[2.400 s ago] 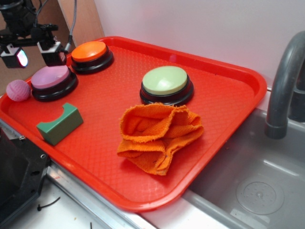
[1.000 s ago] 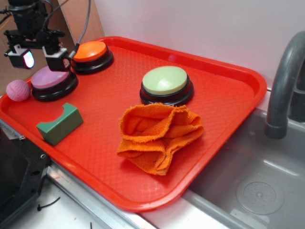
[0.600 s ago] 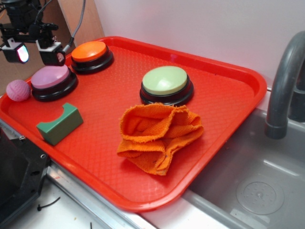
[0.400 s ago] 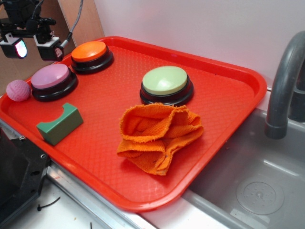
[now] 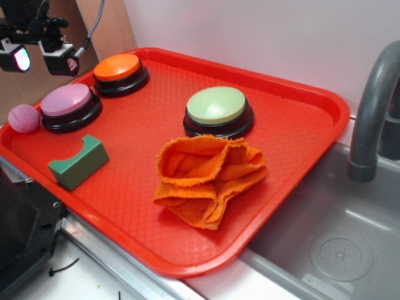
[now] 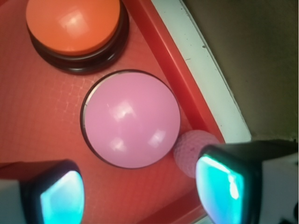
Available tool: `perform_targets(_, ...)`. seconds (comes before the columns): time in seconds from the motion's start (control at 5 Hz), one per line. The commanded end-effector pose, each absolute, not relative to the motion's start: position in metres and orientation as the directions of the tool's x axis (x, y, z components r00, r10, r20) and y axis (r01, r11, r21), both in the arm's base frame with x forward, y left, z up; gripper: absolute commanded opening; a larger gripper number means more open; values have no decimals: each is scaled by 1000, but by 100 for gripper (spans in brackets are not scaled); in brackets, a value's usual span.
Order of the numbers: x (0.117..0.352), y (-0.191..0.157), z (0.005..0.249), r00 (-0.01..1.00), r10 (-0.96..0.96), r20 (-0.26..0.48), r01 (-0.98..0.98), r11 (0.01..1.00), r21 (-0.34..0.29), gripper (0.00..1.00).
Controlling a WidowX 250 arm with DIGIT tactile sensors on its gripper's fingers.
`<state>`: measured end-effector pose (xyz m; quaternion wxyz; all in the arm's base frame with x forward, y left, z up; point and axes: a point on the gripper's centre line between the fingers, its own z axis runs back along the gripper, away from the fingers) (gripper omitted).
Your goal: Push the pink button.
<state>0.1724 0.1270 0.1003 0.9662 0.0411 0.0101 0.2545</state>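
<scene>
The pink button [image 5: 65,100] is a pale mauve dome on a black base at the left of the red tray [image 5: 300,119]; in the wrist view the pink button [image 6: 132,119] fills the middle. My gripper [image 5: 37,55] hangs well above the pink button, at the tray's left, not touching it. Its jaws are wide apart with nothing between them. In the wrist view my gripper [image 6: 140,196] frames bare red tray, with the button just ahead of the fingertips.
An orange button [image 5: 117,67] sits behind the pink one and a light-green button [image 5: 217,106] mid-tray. A small pink ball [image 5: 24,118] lies at the tray's left edge. A green block [image 5: 77,162] and a crumpled orange cloth [image 5: 209,176] lie nearer. Sink and faucet [image 5: 374,106] are at right.
A second ago my gripper was already above the pink button. It has since risen only slightly, staying above the button. The button and the other things have stayed put.
</scene>
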Motion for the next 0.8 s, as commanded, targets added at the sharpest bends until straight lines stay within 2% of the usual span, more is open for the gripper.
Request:
perform_targets(0.0,177,132,129,877,470,99,-478,874,87,100)
perform_targets(0.6,172,125,146,878,466,109,-476,876,83,100)
